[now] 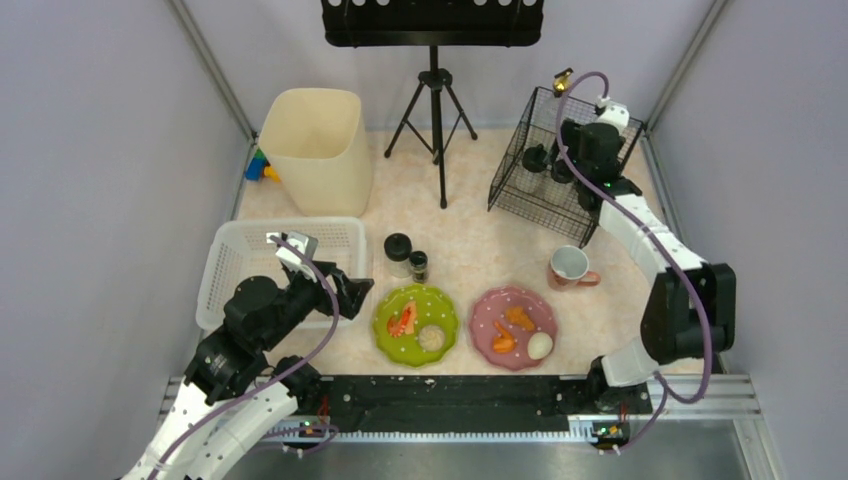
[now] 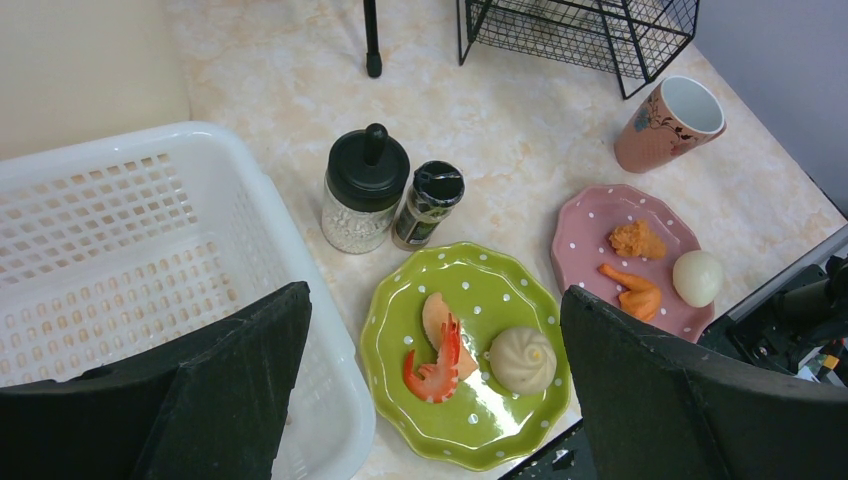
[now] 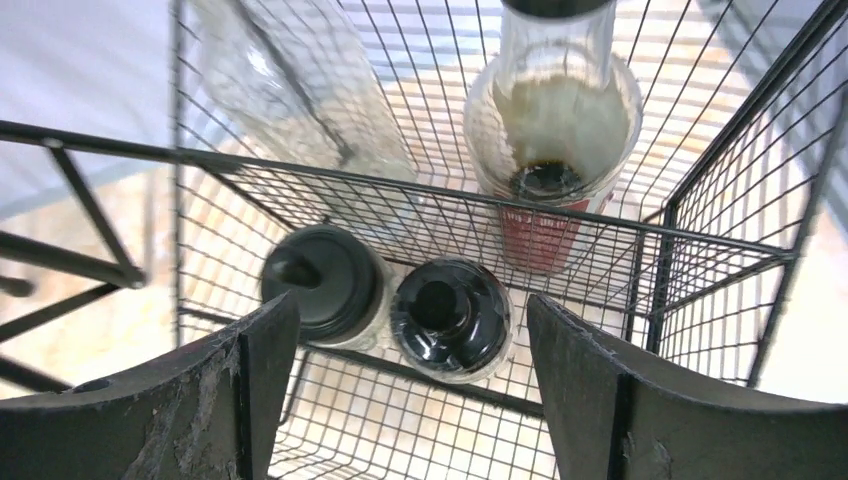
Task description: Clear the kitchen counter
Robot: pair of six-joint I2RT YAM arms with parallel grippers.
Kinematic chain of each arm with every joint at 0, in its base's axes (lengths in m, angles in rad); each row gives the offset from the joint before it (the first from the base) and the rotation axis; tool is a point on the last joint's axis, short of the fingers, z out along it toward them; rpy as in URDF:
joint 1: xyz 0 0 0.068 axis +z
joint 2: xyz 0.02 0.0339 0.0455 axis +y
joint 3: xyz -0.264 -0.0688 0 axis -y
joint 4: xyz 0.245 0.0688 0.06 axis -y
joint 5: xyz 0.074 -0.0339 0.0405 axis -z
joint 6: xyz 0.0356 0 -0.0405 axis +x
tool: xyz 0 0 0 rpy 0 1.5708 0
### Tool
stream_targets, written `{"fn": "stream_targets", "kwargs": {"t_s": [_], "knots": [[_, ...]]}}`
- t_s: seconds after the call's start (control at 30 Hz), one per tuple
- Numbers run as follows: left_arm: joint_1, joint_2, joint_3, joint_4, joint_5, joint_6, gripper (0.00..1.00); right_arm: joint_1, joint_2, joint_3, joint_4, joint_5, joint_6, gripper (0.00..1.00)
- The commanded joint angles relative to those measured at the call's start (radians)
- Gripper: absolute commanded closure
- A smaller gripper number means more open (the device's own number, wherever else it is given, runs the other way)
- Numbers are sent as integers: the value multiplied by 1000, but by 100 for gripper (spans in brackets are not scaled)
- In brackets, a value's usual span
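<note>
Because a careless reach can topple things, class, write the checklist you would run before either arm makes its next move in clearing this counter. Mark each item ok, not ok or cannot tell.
1. Left gripper open and empty: ok.
2. Right gripper open and empty: ok.
3. Black-lidded jars in the wire rack standing upright: ok.
4. Kitchen counter cleared: not ok. The glass jar, spice bottle, green plate, pink plate and mug are on it.
5. Right gripper's clearance from the rack wires: cannot tell.
</note>
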Motion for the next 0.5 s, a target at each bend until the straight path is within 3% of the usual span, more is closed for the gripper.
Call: {"fn": "stream_targets", "kwargs": {"t_s": [0.0,0.2,0.47], "knots": [[3,5,-1,27,-3,10,1,31,-149,-6,22,-40,-27,18],[3,9,0,25,-11,9,1,119,-232,12,-47,-143,-64,17],[3,-3,2,25,-41,5,1,316,-215,31,-88,-333,-140,17]]}}
